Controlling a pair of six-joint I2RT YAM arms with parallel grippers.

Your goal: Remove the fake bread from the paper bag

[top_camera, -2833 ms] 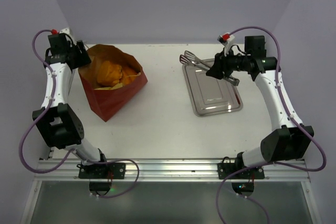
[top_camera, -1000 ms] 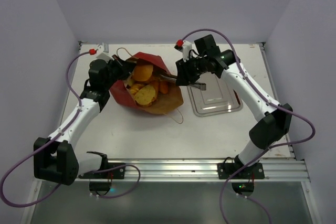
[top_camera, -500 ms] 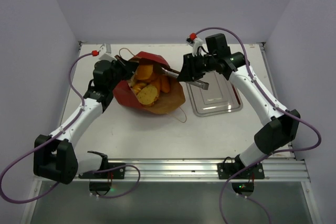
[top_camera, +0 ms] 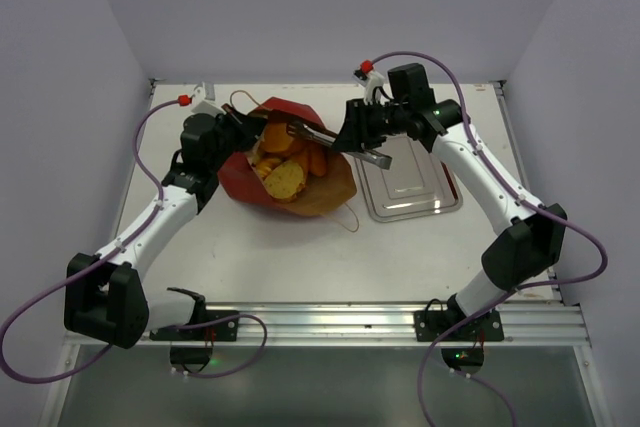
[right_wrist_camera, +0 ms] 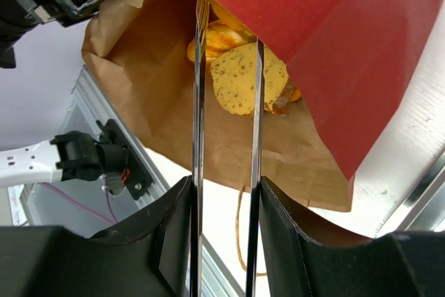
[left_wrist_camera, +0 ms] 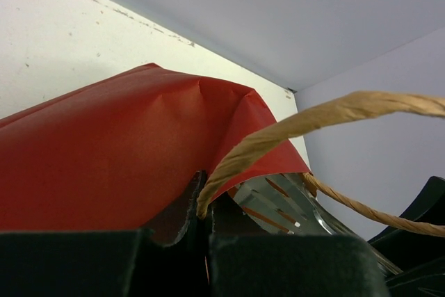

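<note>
Fake bread [top_camera: 280, 162] is all inside the paper bag [top_camera: 322, 192], no piece visible outside it. Left hand [top_camera: 243, 130] pinches the bag's left rim, propping the mouth open. Right hand [top_camera: 352, 137] is clamped on steel tongs [top_camera: 318, 134]. Blades are apart, reaching into the bag mouth over the top pieces, nothing gripped that I can see. Tray [top_camera: 415, 187] sits just right of the bag. Progress roughly zero, whole pile left to pull.
</note>
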